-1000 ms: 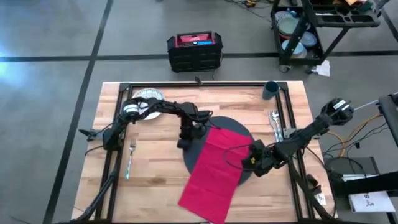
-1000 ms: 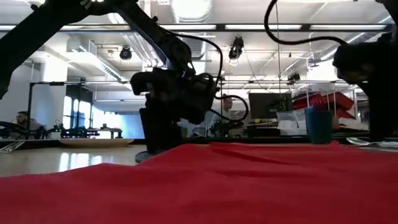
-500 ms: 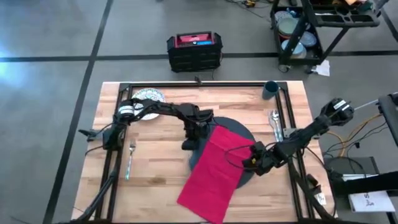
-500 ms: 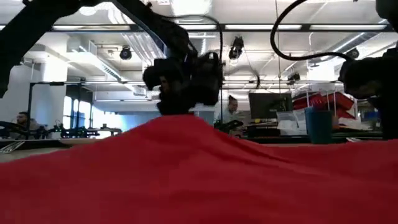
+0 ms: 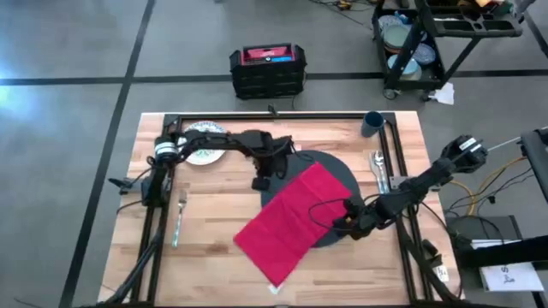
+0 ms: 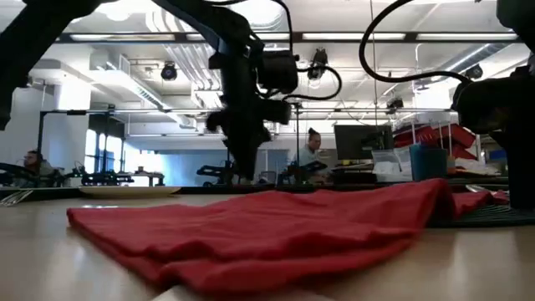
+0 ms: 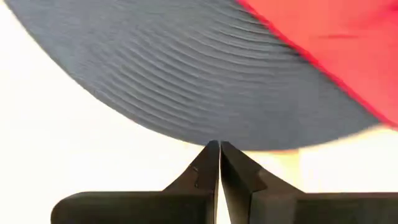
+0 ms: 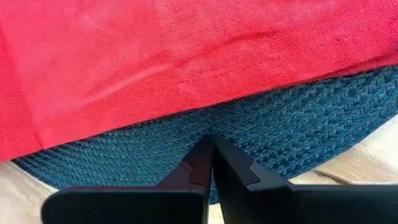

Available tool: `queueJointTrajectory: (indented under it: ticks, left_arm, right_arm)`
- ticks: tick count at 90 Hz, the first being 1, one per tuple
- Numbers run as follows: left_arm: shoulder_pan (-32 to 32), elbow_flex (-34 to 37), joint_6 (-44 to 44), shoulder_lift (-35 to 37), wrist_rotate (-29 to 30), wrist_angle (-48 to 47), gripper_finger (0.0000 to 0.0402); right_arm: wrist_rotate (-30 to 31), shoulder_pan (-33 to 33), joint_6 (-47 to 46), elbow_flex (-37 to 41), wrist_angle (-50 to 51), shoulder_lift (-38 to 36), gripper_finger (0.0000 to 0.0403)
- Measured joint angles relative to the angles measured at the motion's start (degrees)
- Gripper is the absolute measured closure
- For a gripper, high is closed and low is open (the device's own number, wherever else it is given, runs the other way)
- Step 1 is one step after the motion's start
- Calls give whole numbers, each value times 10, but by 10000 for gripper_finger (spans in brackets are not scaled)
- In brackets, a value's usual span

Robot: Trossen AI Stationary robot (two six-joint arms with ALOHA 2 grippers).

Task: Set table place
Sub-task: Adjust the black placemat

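The red napkin lies slantwise, its far part on the round dark mat and its near part on the table. My left gripper is shut at the mat's left edge, off the napkin; I cannot tell whether it touches the mat. My right gripper is shut at the mat's near right rim. The patterned plate is at the far left and the fork at the left. The spoon and knife lie on the right, the blue cup at the far right. My right gripper's shut fingertips rest on the mat's near right rim, just outside the napkin's edge. The fingers come in slanting down from the table's right side. The mat lies flat on the table. Whether they press it or only touch it, I cannot tell.
The black rail frame runs round the tabletop. A black and red case stands on the floor beyond the far edge. A cart with dishes is at the far right. There is bare wood on the near left.
My left gripper has risen and gone toward the far edge, off the napkin. The napkin, humped up under that gripper half a second ago, now lies flat. Its near end has swung toward the table's left and drawn back from the near edge. My right gripper has kept still.
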State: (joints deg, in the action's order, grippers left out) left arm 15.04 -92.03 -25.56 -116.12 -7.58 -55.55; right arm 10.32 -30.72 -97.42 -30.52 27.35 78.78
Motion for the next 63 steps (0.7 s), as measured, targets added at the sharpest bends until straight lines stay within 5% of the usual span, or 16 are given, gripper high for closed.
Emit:
queueJointTrajectory:
  ticks: [17,30,63]
  left_arm:
    - [19,-4,-83,-2,-11,115,402]
    - [37,-3,-119,-31,-81,165,402]
    - [57,0,-99,-80,-116,60,402]
  right_arm:
    - [-1,0,0,1,-3,0,403]
    - [0,0,-6,2,-13,0,403]
    - [-11,13,-5,4,-29,1,403]
